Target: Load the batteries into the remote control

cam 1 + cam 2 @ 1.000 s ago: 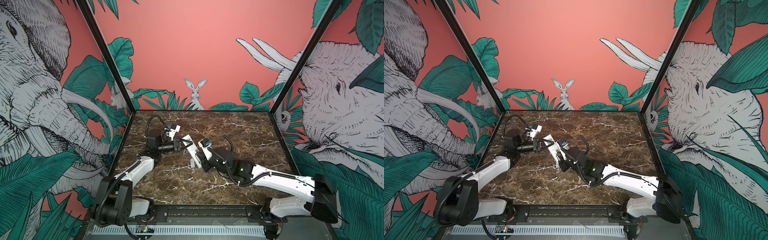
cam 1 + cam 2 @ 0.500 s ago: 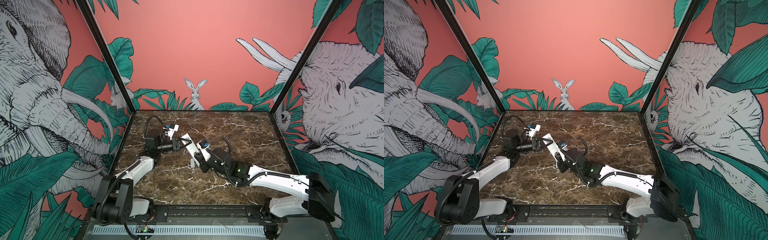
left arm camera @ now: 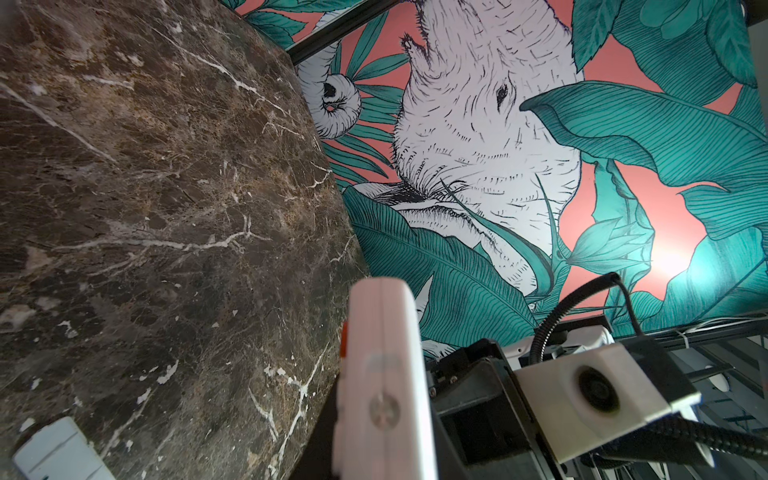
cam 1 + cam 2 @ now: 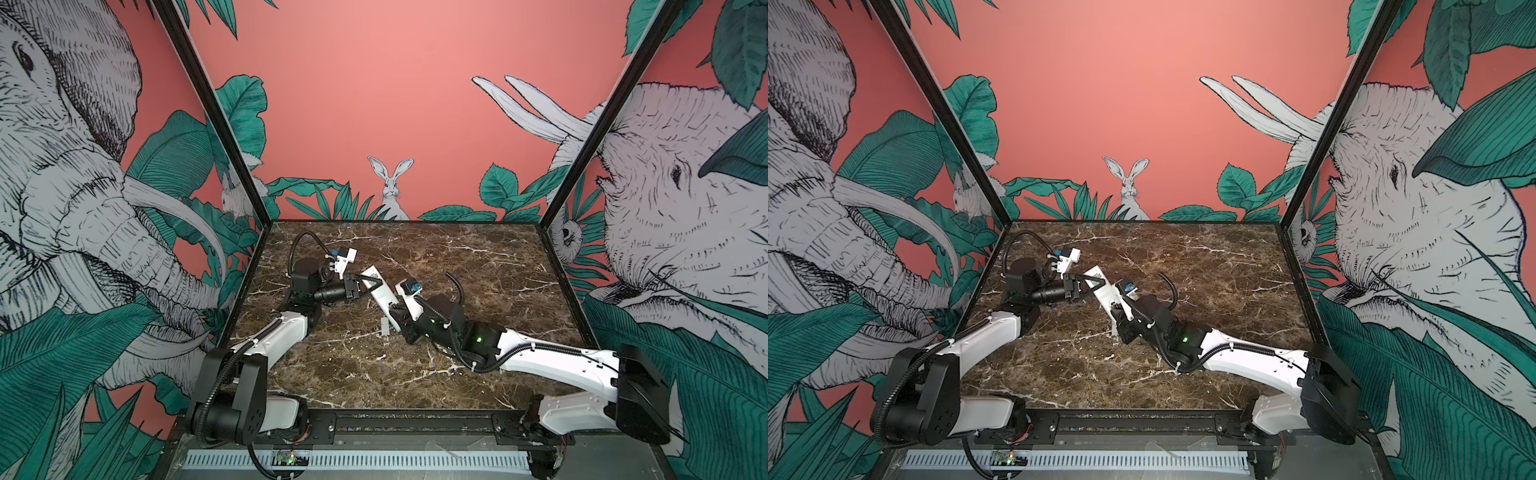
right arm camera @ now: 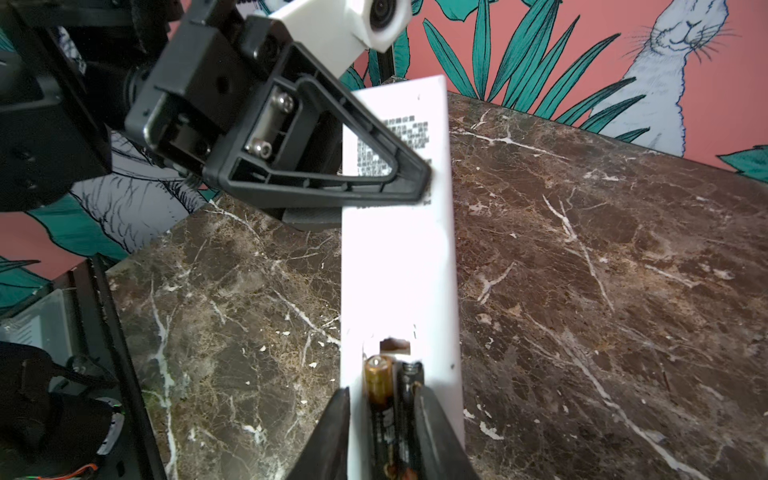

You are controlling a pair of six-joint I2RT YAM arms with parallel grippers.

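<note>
right arm has crept a little further in toward the remote (image 5: 399, 270) over the last second. the left arm and the remote sit much as they did.

the left gripper (image 4: 374, 286) is clamped across the remote near its printed label. it holds the white bar back side up, apparently clear of the table (image 5: 582, 249), though the far end is hidden by the right arm in both top views.

the right gripper (image 5: 380, 392) stands over the open bay at the other end, its fingers (image 5: 332, 428) parted. a strip of white shows between one finger and the nearest cell, so they look let go rather than pinching.

both batteries (image 5: 380, 415) lie side by side in the bay, one with its brassy end toward the contact. whether they are fully seated is hard to tell. the cover (image 4: 385, 326) lies on the table just beside the right wrist.

handling, as a judgement: the remote is light, stiff and smooth plastic, so it could pivot or slip in a one-point pinch if pressed at the free end. the hold across its flat faces, away from the bay, suits it.

the cells are small, hard and round, so they would roll. they are best nudged from above or taken across the middle, not by the ends.
</note>
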